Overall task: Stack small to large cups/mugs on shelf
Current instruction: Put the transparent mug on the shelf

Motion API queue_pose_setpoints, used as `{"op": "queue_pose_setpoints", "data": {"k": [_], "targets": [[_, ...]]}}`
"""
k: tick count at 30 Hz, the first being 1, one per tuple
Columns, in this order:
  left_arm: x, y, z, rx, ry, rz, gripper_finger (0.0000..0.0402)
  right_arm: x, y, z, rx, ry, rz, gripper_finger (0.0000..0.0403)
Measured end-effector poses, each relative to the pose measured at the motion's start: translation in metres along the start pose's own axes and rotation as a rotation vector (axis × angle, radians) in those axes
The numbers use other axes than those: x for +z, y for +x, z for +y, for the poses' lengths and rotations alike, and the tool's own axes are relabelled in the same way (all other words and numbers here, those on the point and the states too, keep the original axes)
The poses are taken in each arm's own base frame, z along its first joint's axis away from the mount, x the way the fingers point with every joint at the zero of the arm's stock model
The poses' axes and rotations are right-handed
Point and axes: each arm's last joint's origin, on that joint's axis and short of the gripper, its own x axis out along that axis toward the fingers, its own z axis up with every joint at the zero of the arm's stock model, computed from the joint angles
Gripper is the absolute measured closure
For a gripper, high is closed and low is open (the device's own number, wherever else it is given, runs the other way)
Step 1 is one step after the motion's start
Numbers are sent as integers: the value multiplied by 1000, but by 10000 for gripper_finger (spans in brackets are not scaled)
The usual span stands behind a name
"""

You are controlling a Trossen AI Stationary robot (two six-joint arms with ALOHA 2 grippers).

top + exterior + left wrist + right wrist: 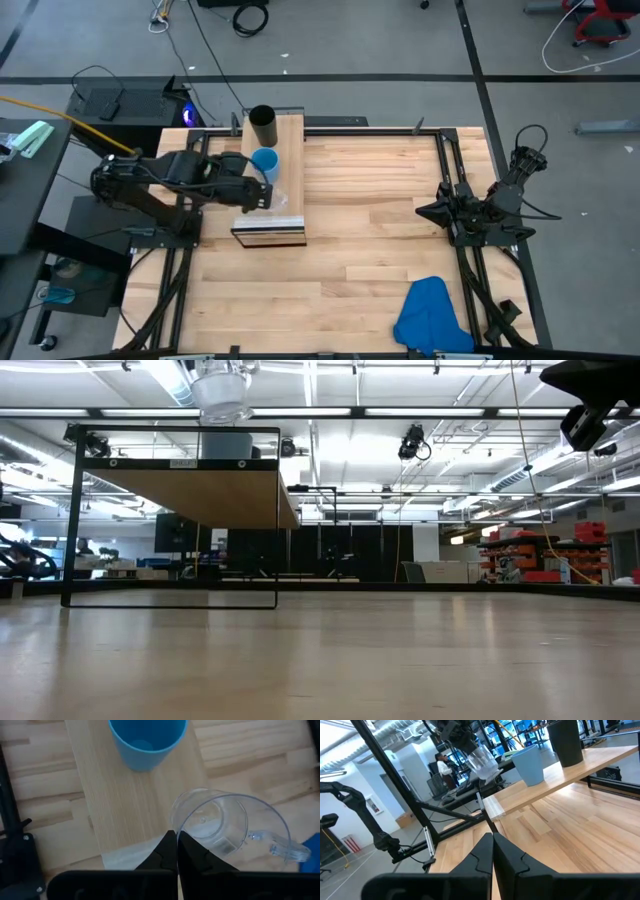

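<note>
The shelf (285,150) is a long light-wood board on open black wire legs at the table's left. A tall black cup (262,123) stands upright on its far end, and a blue cup (265,163) stands upright just nearer. My left gripper (177,841) is shut on a clear plastic cup (225,825) with a small handle (282,851), above the shelf's near half. The low view shows this cup (222,392) raised above the shelf top (190,495). My right gripper (493,845) waits shut at the table's right edge, touching nothing. My left gripper pinches the clear cup's wall at the rim (178,826) between its two fingers, on the side away from the handle. The fingers slant down from the table's left. The cup hangs tilted (482,760), lifted clear of the shelf.
A blue cloth (433,318) lies near the table's front right corner. Black frame rails (450,170) run along the table's sides. The wide tabletop (370,190) lies between shelf and right arm. A person (442,767) stands in the room behind.
</note>
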Motion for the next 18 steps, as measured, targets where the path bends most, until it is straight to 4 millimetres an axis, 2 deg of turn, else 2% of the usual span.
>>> {"op": "queue_pose_setpoints", "data": {"k": [6,18], "targets": [[6,12,-5,40,23,33,398,0,0,0,0,0,0,386],[18,22,-1,77,-36,55,398,0,0,0,0,0,0,386]]}}
